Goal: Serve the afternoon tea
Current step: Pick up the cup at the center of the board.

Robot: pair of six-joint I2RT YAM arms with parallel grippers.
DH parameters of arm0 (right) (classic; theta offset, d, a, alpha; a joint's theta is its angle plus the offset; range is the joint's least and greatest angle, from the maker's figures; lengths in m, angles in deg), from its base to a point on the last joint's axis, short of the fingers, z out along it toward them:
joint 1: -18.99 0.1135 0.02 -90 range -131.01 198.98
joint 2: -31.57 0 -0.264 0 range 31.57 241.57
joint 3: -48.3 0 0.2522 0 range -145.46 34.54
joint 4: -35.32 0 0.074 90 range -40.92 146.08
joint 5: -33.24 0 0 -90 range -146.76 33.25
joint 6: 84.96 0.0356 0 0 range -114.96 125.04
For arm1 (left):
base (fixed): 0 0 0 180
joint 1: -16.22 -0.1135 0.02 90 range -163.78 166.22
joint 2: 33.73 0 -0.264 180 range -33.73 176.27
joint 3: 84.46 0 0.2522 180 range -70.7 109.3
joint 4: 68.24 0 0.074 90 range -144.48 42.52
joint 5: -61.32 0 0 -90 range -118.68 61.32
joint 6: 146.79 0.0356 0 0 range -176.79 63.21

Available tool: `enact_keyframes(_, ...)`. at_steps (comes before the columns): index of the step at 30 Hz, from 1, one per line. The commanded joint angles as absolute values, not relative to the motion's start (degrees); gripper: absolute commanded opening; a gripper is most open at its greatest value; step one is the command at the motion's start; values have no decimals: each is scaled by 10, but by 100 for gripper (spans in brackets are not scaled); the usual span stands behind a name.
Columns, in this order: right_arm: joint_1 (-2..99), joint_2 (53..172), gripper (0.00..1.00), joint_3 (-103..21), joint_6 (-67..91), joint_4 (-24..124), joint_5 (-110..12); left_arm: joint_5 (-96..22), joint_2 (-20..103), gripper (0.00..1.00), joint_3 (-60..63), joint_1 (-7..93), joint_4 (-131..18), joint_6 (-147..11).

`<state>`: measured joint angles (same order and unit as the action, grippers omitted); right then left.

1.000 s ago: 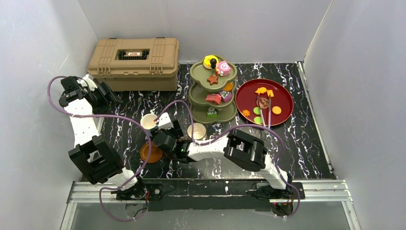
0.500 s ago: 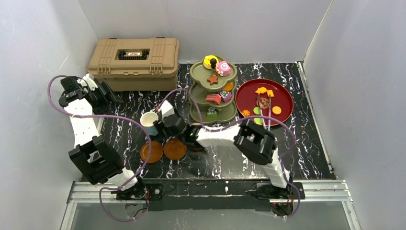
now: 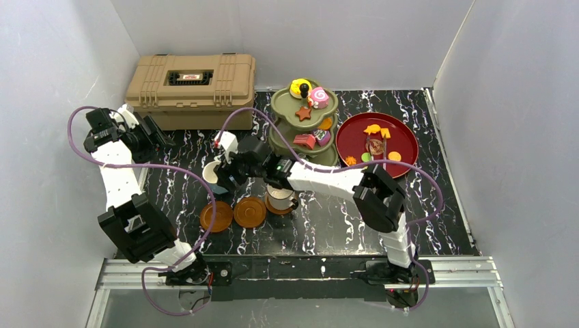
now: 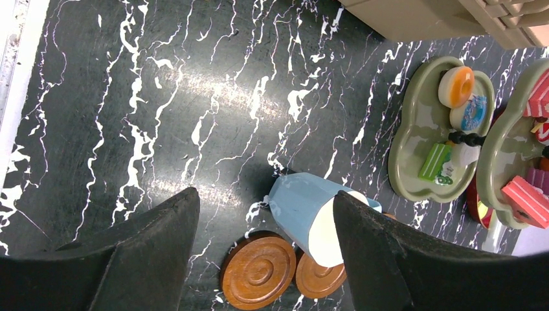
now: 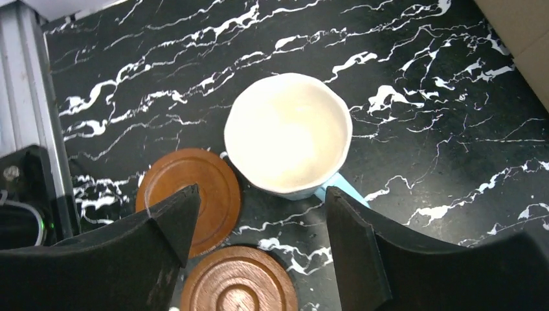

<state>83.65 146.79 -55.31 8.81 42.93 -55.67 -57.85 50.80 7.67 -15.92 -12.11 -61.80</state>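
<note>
I read the right fingers (image 5: 162, 246) as spread open and empty, poised above the white-and-blue cup (image 5: 288, 133), which stands upright on the table (image 5: 421, 78) just beside two bare wooden saucers (image 5: 188, 194). The white mug (image 3: 280, 197) sits on a third saucer (image 3: 273, 209) near the front of the olive-green stand (image 3: 304, 130), which carries the toy pastries (image 3: 305, 141). The left fingers (image 4: 149, 246) are also open, hold nothing, and hang at the left by the toolbox (image 3: 191, 85).
</note>
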Motion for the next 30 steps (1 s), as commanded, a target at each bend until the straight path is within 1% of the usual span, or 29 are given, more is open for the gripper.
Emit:
enact_keyframes(1,779,1479,80,-606,25,517,-405,-590,475,73,74,-162,-116,-607)
enact_keyframes(4,757,1477,84,-624,-25,550,-372,-592,475,73,71,-163,-116,-606)
enact_keyframes(7,746,1508,85,-682,-74,626,-329,-593,477,73,74,-163,-117,-608)
enact_keyframes(10,744,1551,84,-749,-109,700,-324,-593,477,73,78,-163,-117,-608)
enact_keyframes(17,745,1582,81,-764,-114,686,-336,-591,475,73,80,-164,-113,-604)
enact_keyframes(21,752,1588,78,-765,-119,681,-351,-593,477,72,82,-163,-111,-603)
enact_keyframes(24,770,1590,75,-759,-126,664,-387,-593,479,72,81,-164,-111,-604)
enact_keyframes(28,783,1600,64,-772,-126,659,-425,-594,479,72,82,-165,-108,-603)
enact_keyframes(30,786,1592,58,-759,-119,642,-431,-593,478,72,82,-166,-107,-602)
